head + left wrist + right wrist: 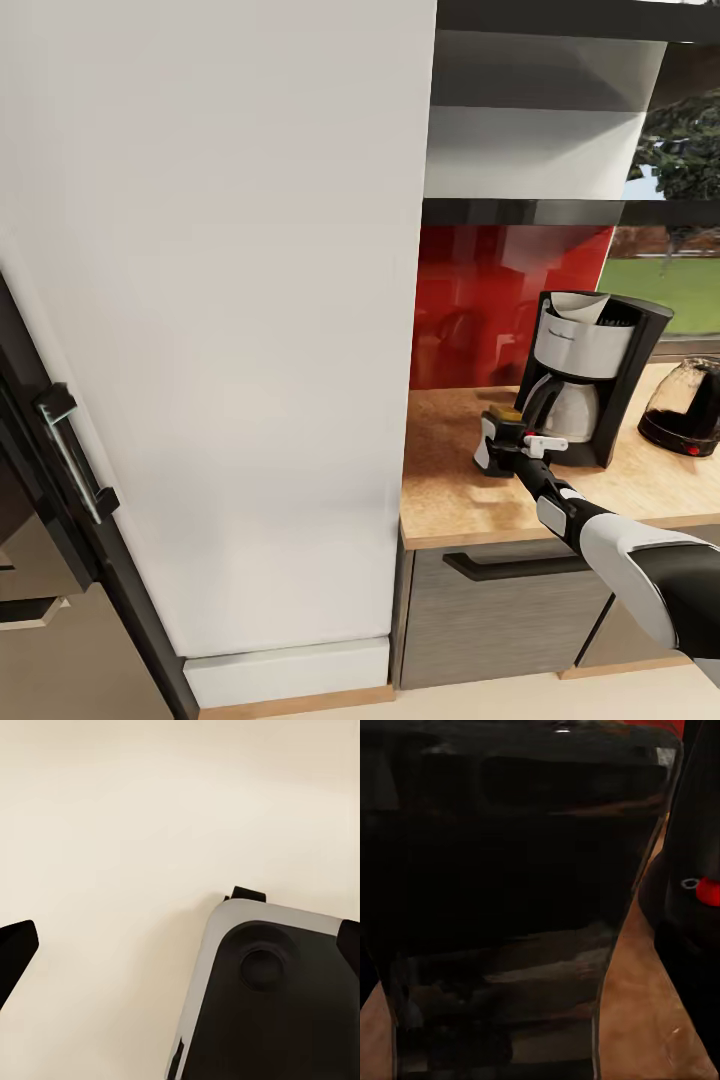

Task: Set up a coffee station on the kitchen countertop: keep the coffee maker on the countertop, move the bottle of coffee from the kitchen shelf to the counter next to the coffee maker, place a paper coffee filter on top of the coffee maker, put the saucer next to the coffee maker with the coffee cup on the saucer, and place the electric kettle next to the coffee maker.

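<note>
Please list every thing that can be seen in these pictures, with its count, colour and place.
kitchen countertop: one, light wood, right of the tall white cabinet.
tall white cabinet: one, white, left and centre.
coffee maker: one, black and silver, on the countertop.
paper coffee filter: one, white, in the coffee maker's top.
bottle of coffee: one, dark with a gold lid, at the right gripper, beside the coffee maker.
electric kettle: one, dark glass, right of the coffee maker.
red backsplash: one, behind the countertop.
right gripper: one, black and white, at the bottle.

electric kettle (688,405) cut by edge, bottle of coffee (506,416) mostly hidden
</note>
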